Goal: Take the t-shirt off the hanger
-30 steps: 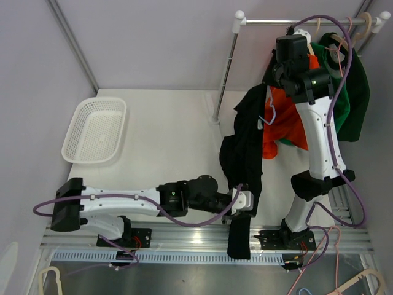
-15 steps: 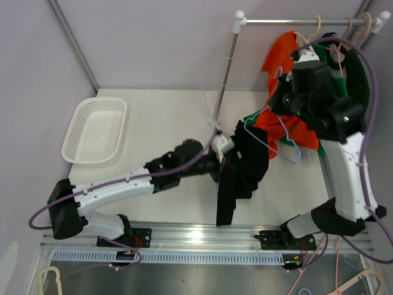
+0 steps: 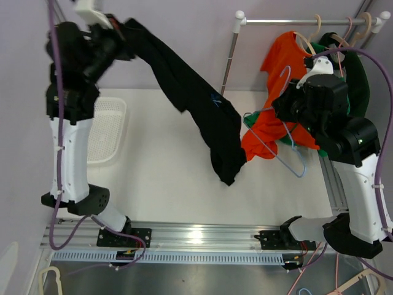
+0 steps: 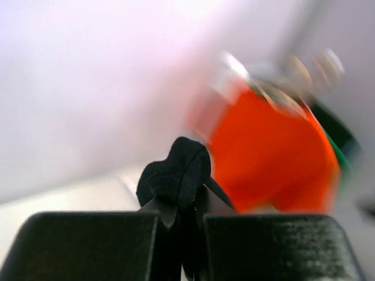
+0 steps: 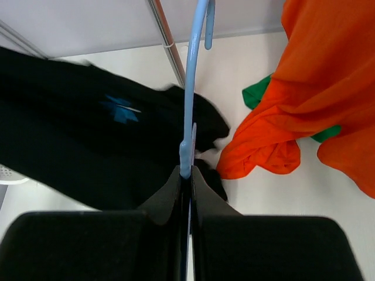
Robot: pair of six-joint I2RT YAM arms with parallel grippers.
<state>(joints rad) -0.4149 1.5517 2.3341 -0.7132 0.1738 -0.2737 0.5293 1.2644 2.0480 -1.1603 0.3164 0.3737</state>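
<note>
Two grips: left hand holds t-shirt, right hand hanger (well apart).

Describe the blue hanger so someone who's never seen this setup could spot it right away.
Find the metal clothes rail in the far right corner and look just below it. The hanger is clamped in the right end effector, off the rail. It is thin and pale blue; the beige hangers hook on the rail and carry garments.
</note>
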